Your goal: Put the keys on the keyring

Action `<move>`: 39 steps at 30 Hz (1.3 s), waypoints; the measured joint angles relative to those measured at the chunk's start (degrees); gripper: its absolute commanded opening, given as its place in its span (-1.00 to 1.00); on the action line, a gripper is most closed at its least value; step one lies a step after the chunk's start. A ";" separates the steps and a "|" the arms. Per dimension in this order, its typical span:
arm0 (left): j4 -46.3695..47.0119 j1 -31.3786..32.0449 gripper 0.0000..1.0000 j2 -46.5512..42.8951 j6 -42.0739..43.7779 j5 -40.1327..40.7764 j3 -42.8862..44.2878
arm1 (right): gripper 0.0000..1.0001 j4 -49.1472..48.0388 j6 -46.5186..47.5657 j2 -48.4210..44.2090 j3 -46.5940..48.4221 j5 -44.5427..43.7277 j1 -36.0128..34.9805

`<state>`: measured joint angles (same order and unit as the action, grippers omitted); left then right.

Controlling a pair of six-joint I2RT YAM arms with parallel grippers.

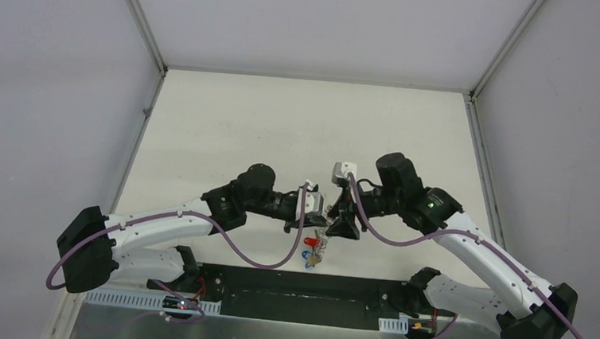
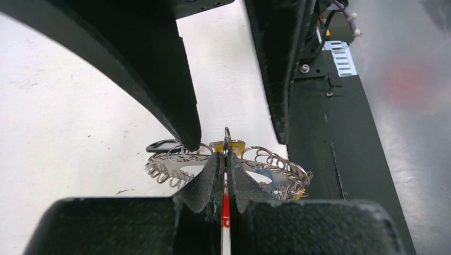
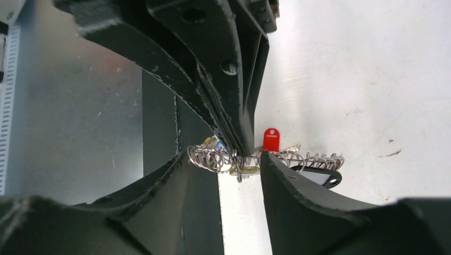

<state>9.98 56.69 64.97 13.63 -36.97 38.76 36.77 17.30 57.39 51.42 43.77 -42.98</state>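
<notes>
GRIP: your left end effector clamped tight on the keyring; right end effector part open, empty | HANDLING: likely light, floppy, slippery; pinch one coil

Top view: the keyring and the keys small but readable, low in the middle, half tucked under both arms' fingers. Left wrist view: only a thin sliver of the red key peeking between the left gripper fingers at bottom centre, no telling the thing actually pinched. Near coils blocked by those fingers, bluish bit too blurry to call. Right wrist view: black tag half covered by the right gripper finger at lower right, red key in plain sight.
</notes>
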 measured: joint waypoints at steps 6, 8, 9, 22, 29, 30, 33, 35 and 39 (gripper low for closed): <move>4.11 0.00 -1.00 -2.69 -1.46 2.69 -2.93 | 0.13 -6.43 -0.92 -6.58 -3.37 -0.63 0.00; 6.75 0.00 -1.00 -3.63 -2.34 3.15 -4.55 | 0.09 -9.20 -1.27 -9.73 -5.49 -1.07 0.00; 8.41 0.00 -1.00 -4.11 -2.69 3.58 -5.46 | 0.09 -10.08 -1.38 -10.97 -6.32 -1.20 0.00; 23.76 0.00 -1.00 -9.44 -3.56 3.61 -12.24 | -0.10 -18.16 -2.91 -16.13 -9.99 -1.90 0.00; 26.82 0.00 -1.00 -9.66 -3.54 2.49 -12.59 | -0.42 -21.59 -4.26 -14.12 -9.99 0.24 0.00; 26.99 0.00 -1.00 -9.66 -3.54 2.34 -12.59 | -0.49 -21.99 -4.44 -13.86 -9.99 0.55 0.00; 27.52 0.00 -1.00 -9.66 -3.54 2.12 -12.59 | -0.68 -22.95 -5.09 -13.18 -9.99 1.22 0.00; 27.61 0.00 -1.00 -9.66 -3.56 2.08 -12.59 | -0.69 -23.26 -5.25 -13.11 -9.99 1.42 0.00; 27.67 0.00 -1.00 -9.66 -3.54 2.08 -12.63 | -0.80 -23.39 -5.25 -13.22 -10.14 1.51 0.00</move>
<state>37.65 56.69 55.31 10.09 -34.89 26.13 13.39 12.05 44.16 41.28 45.28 -42.98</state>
